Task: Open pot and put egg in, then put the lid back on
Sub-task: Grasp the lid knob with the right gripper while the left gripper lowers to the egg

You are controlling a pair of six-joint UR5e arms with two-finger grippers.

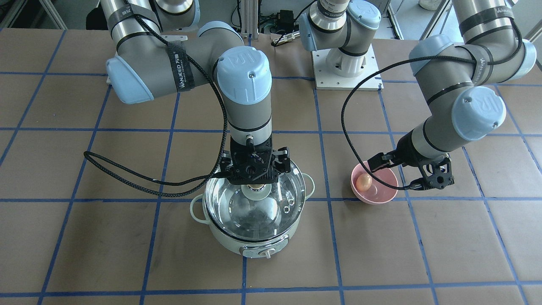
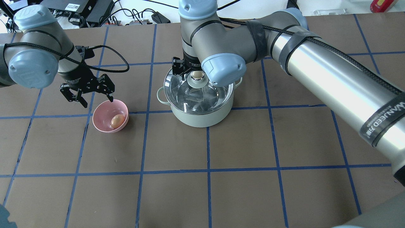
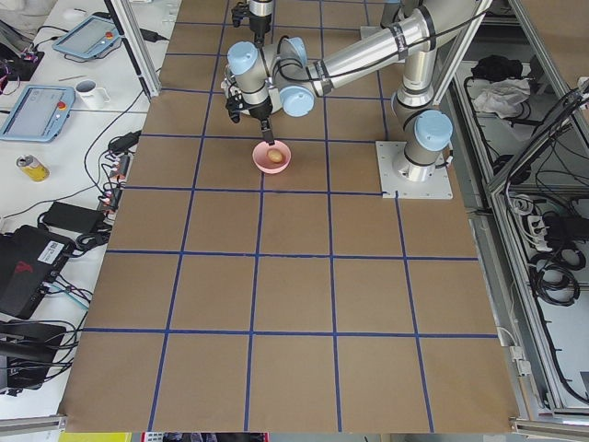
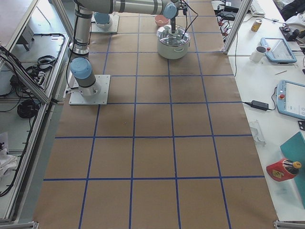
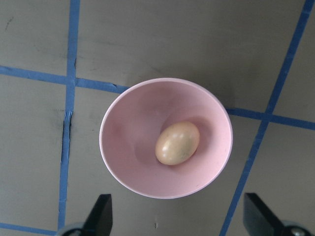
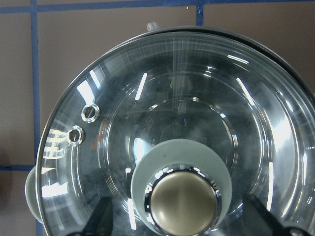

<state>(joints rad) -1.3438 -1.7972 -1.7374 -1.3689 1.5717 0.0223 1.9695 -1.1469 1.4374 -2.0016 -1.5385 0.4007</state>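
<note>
A brown paper-covered table (image 3: 294,295) ruled into squares by blue tape lines (image 2: 208,172) fills the middle — a white side bench (image 4: 259,81) along one edge bears a white mug (image 4: 261,53) and blue-edged teach pendants (image 4: 291,98) under bright, even light.

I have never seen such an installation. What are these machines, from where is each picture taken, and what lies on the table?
These are two robot arms at a brown table. Four pictures come from fixed cameras: one facing the robot, one behind and above it, one at each table end. The last two come from cameras on the wrists, looking down past the fingers. On the table stand a mint-green pot with its glass lid on, and a pink bowl holding an egg. The right end effector is open over the lid's knob, not gripping it. The left end effector hovers open by the bowl. Nothing is held.
</note>
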